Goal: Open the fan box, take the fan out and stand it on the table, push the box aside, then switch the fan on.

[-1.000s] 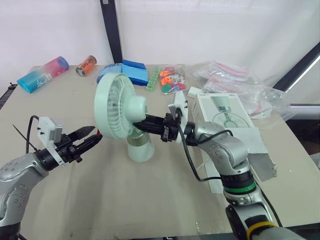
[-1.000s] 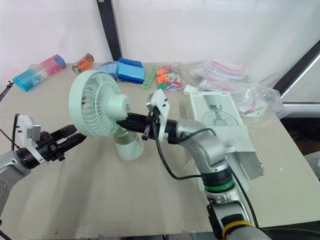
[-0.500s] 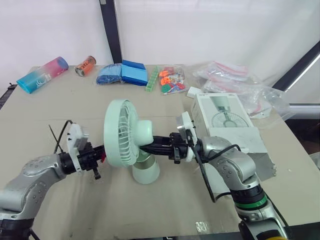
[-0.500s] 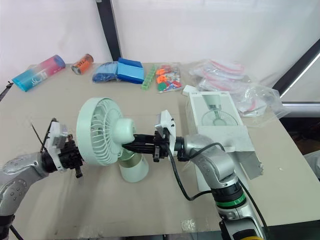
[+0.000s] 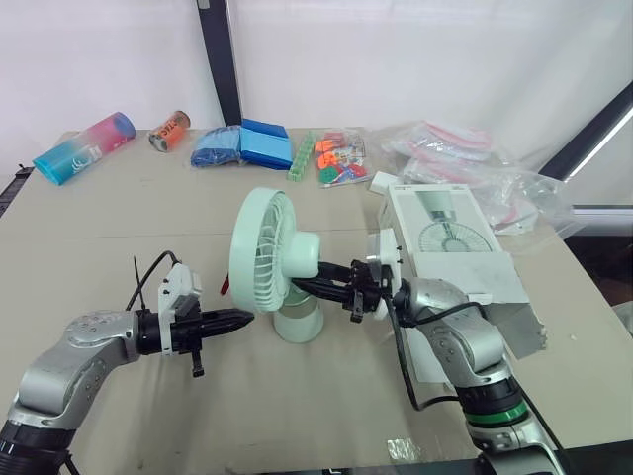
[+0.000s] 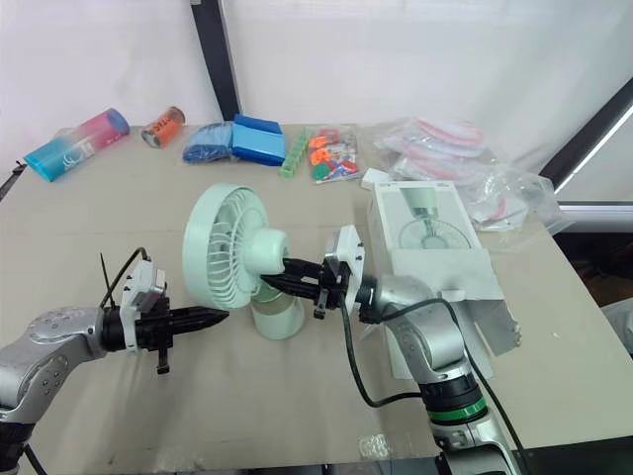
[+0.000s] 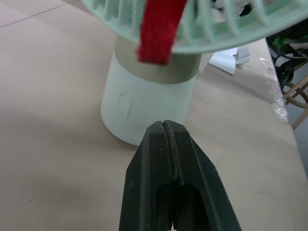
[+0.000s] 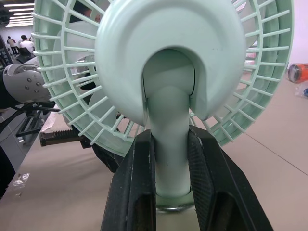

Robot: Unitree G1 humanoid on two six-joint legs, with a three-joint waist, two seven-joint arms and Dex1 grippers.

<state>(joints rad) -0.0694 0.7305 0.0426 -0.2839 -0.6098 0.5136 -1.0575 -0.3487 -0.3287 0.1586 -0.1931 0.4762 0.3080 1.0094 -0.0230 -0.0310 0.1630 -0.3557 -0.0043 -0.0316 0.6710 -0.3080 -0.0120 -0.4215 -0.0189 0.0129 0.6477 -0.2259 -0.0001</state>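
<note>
My left pincer [image 5: 245, 318] is pressed together into one blunt tip. It sits low over the desk [image 5: 119, 228], toward the near edge, aimed at the fan's base [image 5: 297, 323] and just short of it. My right pincer [image 5: 309, 286] is pinching the fan's neck from behind. The fan [image 5: 262, 252] stands upright in the middle of the desk with its base flat down. Its box [image 5: 445, 237] lies open beside my right arm, toward the right edge.

I judge switching on to be the step in hand. On the base wall there is a small oval dimple [image 7: 126, 107] that I take for the switch, though I cannot be sure. My tip sits a little off from it, so I should line up first, then push squarely and gently. The right grip should brace the neck so the base neither slides nor tips. A red strip [image 7: 156, 31] hangs on the grille above, and I should pass under it.

Count:
- Task things: one fan, one box, two pincers.
- Along the far edge: one pink-and-blue bottle [image 5: 84, 146], one can [image 5: 170, 130], two blue packs [image 5: 242, 145], one green strip [image 5: 302, 156], one packet [image 5: 338, 158] of orange and green bits.
- Also there, clear bags [image 5: 465, 158] that I cannot number.
</note>
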